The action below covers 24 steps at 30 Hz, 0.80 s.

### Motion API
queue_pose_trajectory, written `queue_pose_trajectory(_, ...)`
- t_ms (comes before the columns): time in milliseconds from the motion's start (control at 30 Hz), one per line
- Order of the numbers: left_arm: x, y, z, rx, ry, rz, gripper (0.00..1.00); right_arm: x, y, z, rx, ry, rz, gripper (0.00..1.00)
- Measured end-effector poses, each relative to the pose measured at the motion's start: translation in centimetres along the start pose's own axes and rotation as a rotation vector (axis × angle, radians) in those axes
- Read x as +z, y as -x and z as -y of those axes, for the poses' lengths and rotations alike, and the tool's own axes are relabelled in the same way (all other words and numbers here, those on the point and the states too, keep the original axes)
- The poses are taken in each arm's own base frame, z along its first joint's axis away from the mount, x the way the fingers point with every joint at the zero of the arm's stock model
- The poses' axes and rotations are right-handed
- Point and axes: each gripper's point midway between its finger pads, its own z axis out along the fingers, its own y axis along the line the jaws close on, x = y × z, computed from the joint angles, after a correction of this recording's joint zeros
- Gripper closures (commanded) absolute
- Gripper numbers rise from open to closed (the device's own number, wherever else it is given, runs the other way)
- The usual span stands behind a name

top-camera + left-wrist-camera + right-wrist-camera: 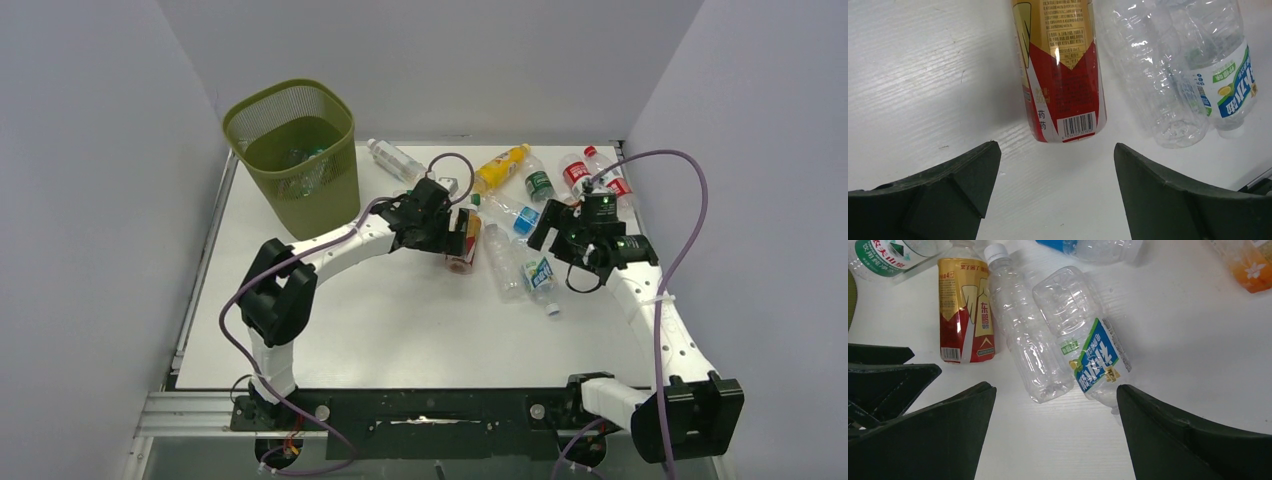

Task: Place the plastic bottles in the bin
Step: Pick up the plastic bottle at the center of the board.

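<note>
Bottles (520, 215) lie scattered across the far right part of the white desk (400, 320); about nine can be counted there. The bin (300, 195) stands at the far left corner. Pale shapes at its bottom look like bottles already dropped in, though the mesh hides their number. On this evidence the task is partly done, and the larger visible share is left to move.

Left hand (1055, 148): jaws spread wide, nothing between them. It hangs over the base end of the red-gold bottle (1063, 75), which lies flat on the desk just beyond the fingertips. This looks like the approach to a pick.

Right hand (1055, 388): jaws spread wide, empty. It hovers above two bottles lying side by side and touching: a bare clear bottle (1028, 340) with a white cap, and a blue-label bottle (1088, 345).

Materials and shapes:
- Bottles: thin, glossy clear plastic with ribbed, dented walls. They should flex under grip and roll if nudged.
- Red-gold bottle: cylindrical, with a smooth full-wrap sleeve and a barcode near the base.
- Orange bottle (500, 167): tinted body, lying near the back wall.
- Bin: olive-green mesh, rounded corners, tapering downward, open top.
- Desk: white, matt, faintly streaked.
</note>
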Motion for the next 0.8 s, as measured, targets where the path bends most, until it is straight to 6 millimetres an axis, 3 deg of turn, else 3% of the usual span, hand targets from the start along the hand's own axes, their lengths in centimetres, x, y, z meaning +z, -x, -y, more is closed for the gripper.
queue_pose_trajectory(133,0.6,0.4,-0.3,-0.003,0.006,0.002,0.15,1.1,-0.8,-0.4,-0.021,0.035,-0.032,0.02)
queue_pose_trajectory(367,3.1,0.1,-0.8,0.002,0.02,-0.016,0.15,2.2,-4.1,0.6,-0.028,0.042,-0.102,0.02)
queue_pose_trajectory(600,3.9,0.5,-1.0,0.038,0.063,0.006,0.15,2.8,-6.9,0.9,-0.006,0.083,-0.135,0.02)
queue_pose_trajectory(800,4.0,0.7,-1.2,0.04,0.083,0.02,0.28,3.1,-7.3,0.5,-0.003,0.115,-0.141,0.02)
